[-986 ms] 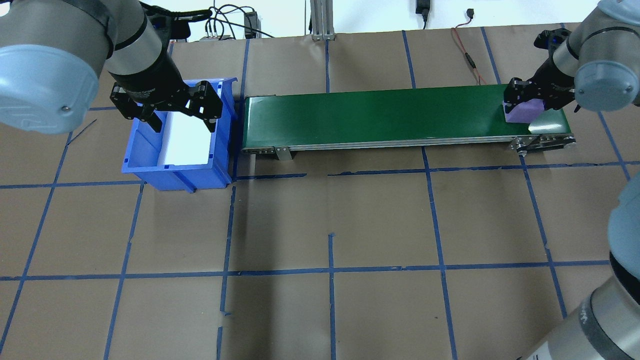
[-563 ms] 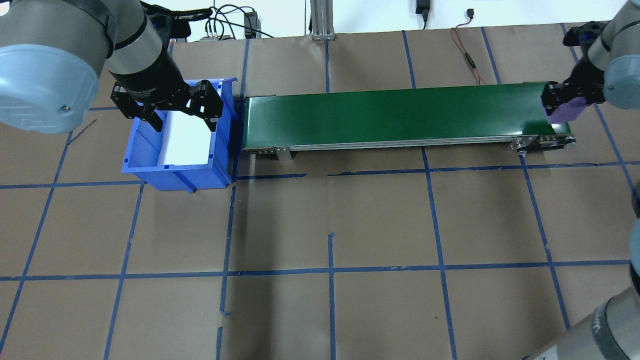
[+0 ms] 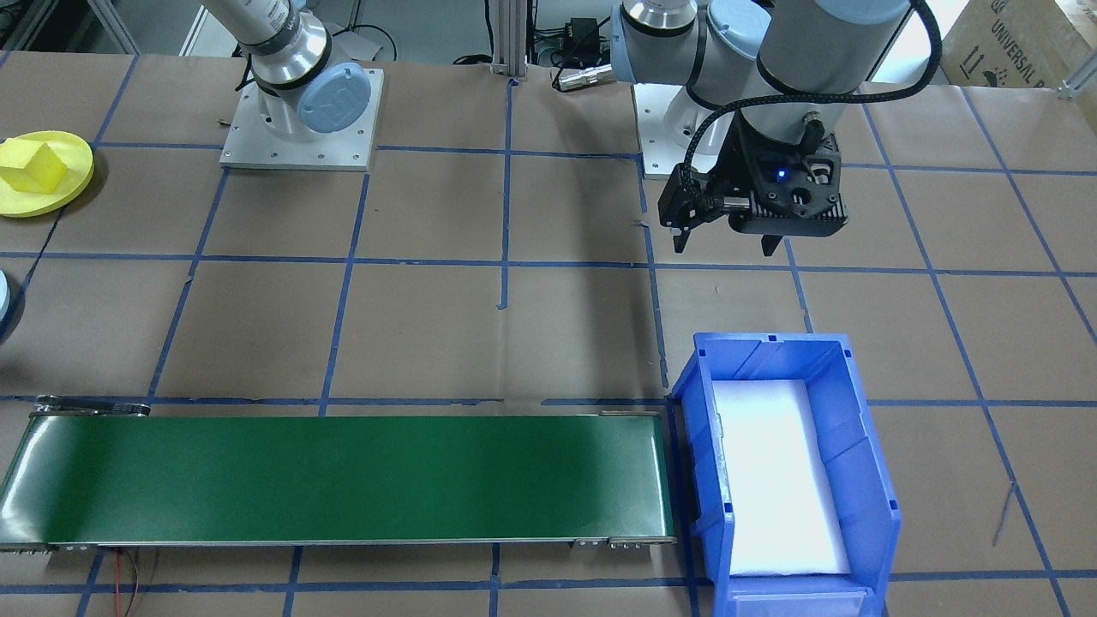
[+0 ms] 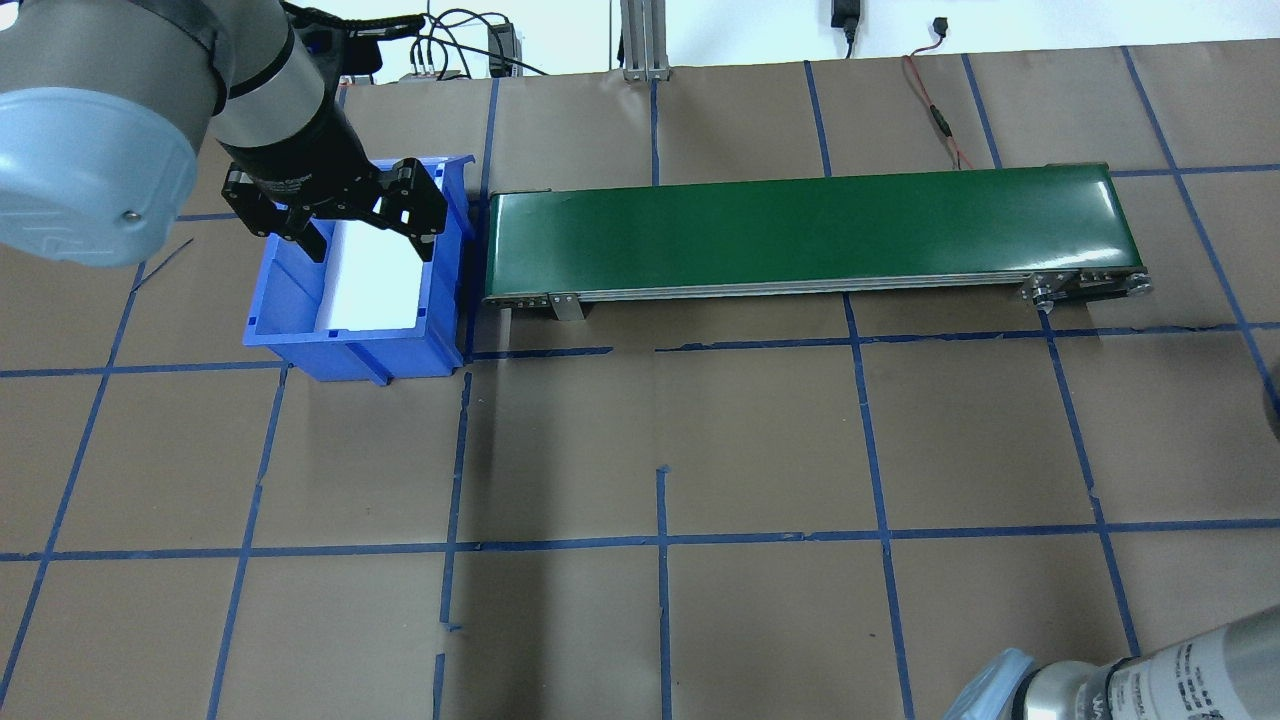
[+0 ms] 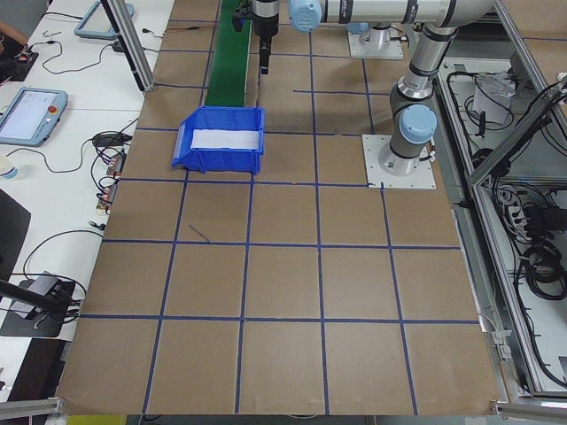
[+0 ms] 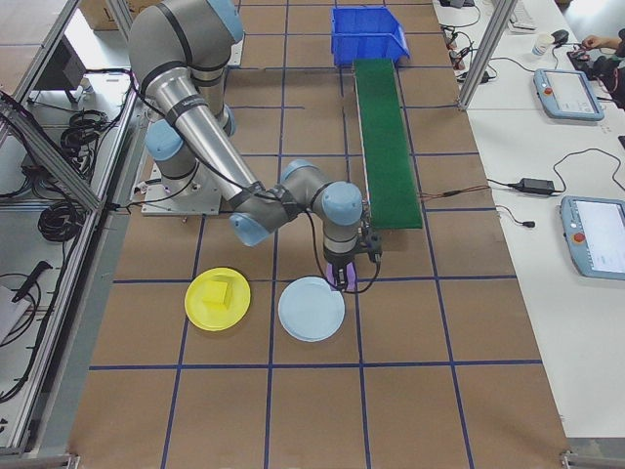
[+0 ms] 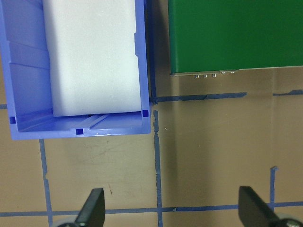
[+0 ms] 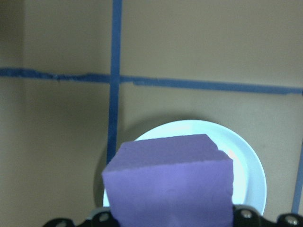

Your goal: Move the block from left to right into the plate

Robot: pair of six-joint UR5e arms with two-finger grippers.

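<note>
A purple foam block [image 8: 170,182] fills the bottom of the right wrist view, and my right gripper [image 6: 344,278] is shut on it. It hangs above a pale blue plate [image 8: 248,172], over the plate's edge nearest the conveyor in the exterior right view. The yellow plate [image 6: 200,311] lies beside the blue one, farther from the conveyor, with a yellow block [image 6: 224,292] on it. The front-facing view shows this yellow plate [image 3: 68,184] at its far left edge. My left gripper [image 4: 362,240] hangs open and empty above the blue bin [image 4: 290,335].
The green conveyor [image 4: 800,230] runs from the blue bin toward the plates and has nothing on it. The bin [image 3: 857,463] holds only a white foam liner [image 3: 776,480]. Blue tape lines mark the brown paper table. Cables lie at the far table edge.
My right gripper carried the purple block off the conveyor's right end and out of the overhead view. The left gripper stayed above the bin.
</note>
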